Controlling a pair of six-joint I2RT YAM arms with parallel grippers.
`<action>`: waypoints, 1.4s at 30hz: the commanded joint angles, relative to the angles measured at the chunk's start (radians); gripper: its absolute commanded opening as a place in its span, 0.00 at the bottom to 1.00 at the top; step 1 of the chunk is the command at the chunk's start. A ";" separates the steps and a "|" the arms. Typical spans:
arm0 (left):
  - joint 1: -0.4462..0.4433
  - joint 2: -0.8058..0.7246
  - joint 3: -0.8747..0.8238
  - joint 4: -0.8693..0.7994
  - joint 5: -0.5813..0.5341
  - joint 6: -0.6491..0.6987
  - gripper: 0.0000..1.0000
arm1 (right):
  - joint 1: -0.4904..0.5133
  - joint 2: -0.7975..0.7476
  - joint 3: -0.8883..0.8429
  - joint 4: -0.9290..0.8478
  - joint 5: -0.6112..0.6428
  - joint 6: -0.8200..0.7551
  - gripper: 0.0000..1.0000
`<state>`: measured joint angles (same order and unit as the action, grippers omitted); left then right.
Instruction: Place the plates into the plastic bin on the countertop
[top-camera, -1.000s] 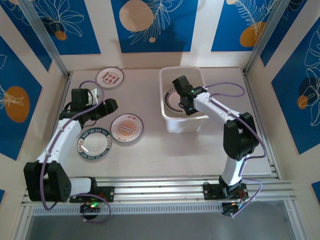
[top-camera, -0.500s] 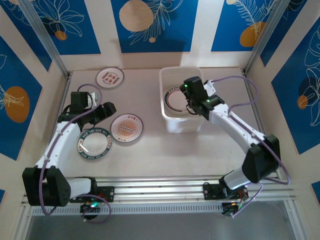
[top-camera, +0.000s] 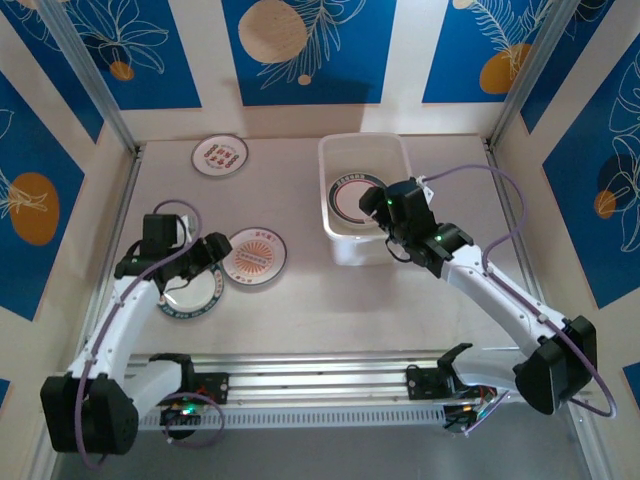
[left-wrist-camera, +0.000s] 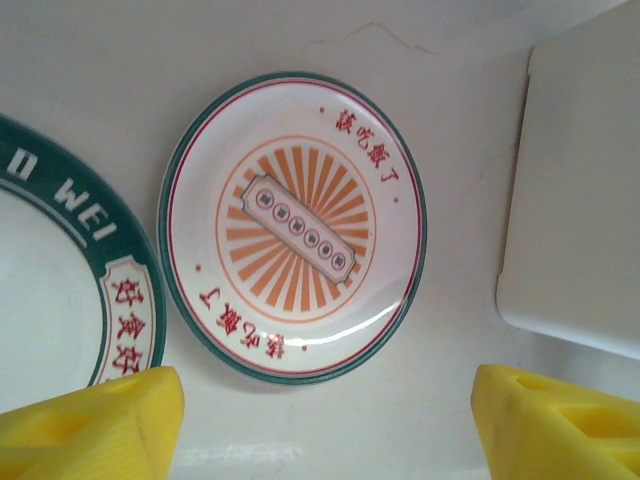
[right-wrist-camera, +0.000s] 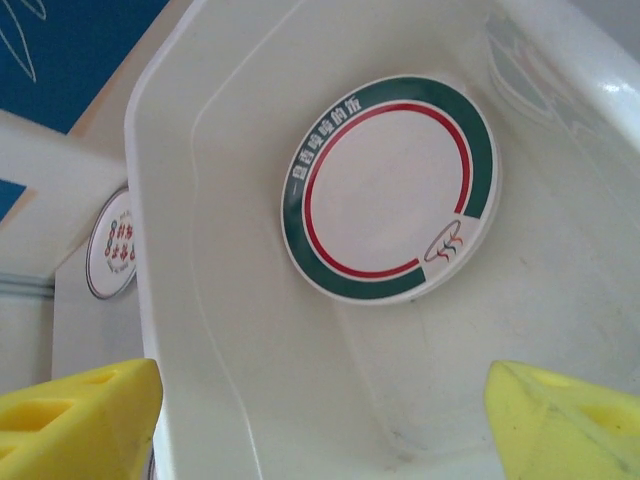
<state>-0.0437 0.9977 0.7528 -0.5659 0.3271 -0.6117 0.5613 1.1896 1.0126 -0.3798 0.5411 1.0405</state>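
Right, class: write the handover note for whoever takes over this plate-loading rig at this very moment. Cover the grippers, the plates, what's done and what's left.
Left gripper: open and empty, over the countertop, facing the orange sunburst plate.
Right gripper: open and empty, over the plastic bin.
Done: one green-and-red-ringed plate lies flat in the bin.
Left: three plates on the countertop. They are the sunburst plate, the green-rimmed plate beside it, and the red-printed plate at the back.
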 joint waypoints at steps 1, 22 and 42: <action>-0.014 -0.061 -0.050 0.009 -0.011 -0.062 0.76 | 0.018 -0.033 -0.032 0.025 -0.026 -0.058 0.84; -0.169 -0.124 -0.224 0.027 -0.088 -0.352 0.77 | 0.017 -0.035 -0.123 0.067 -0.092 -0.088 0.83; -0.219 0.169 -0.215 0.286 -0.079 -0.418 0.71 | -0.016 -0.084 -0.184 0.056 -0.099 -0.069 0.83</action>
<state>-0.2493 1.1446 0.5152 -0.3275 0.2523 -1.0164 0.5537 1.0958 0.8696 -0.2279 0.4667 0.9520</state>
